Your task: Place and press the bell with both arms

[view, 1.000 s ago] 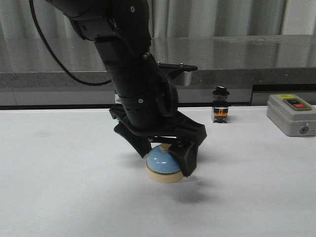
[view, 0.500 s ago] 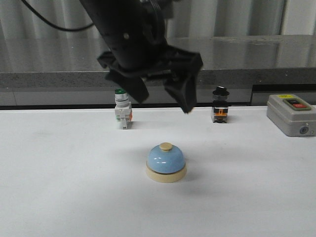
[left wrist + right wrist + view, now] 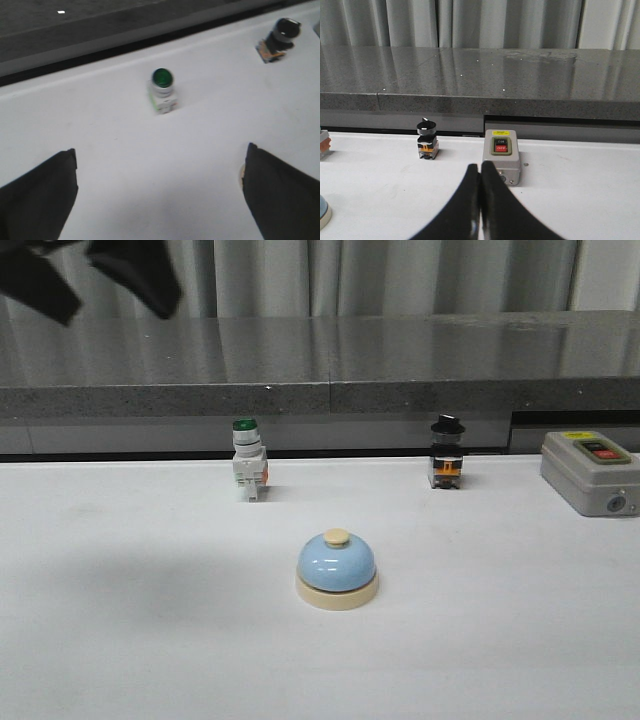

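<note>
The light-blue bell (image 3: 337, 568) with cream base and knob stands alone on the white table (image 3: 130, 640), near the middle. My left gripper (image 3: 100, 285) is open and empty, high at the upper left, far from the bell. In the left wrist view the gripper (image 3: 160, 150) has its jaws wide apart, and a cream sliver of the bell (image 3: 241, 176) shows beside one finger. My right gripper (image 3: 479, 167) is shut and empty, high over the table. A bell edge (image 3: 323, 212) shows at that view's border. The right arm is out of the front view.
A green-capped white pushbutton (image 3: 247, 462) and a black-capped switch (image 3: 446, 454) stand at the table's back. A grey box with red and black buttons (image 3: 590, 472) sits at the back right, just beyond my right fingertips (image 3: 502, 155). A dark counter ledge (image 3: 400, 390) runs behind.
My left gripper was around the bell on the table, then rose up and away to the upper left. The bell has stayed in place.
</note>
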Action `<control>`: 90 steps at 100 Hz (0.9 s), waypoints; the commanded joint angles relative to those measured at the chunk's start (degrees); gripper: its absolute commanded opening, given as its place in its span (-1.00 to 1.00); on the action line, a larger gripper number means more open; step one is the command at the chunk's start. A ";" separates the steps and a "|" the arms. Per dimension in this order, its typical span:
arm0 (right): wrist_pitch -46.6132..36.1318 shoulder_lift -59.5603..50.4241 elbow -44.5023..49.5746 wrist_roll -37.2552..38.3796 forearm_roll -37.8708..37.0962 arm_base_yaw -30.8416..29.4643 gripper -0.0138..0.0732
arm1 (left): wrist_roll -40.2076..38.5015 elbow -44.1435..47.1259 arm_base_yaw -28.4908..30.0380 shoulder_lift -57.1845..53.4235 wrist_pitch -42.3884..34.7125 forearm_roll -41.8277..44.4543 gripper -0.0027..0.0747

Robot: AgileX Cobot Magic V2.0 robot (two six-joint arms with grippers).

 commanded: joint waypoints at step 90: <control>-4.44 0.29 -0.83 -0.47 -0.10 -0.41 -0.82 | -0.71 34.07 13.38 -57.50 -10.05 -0.79 0.40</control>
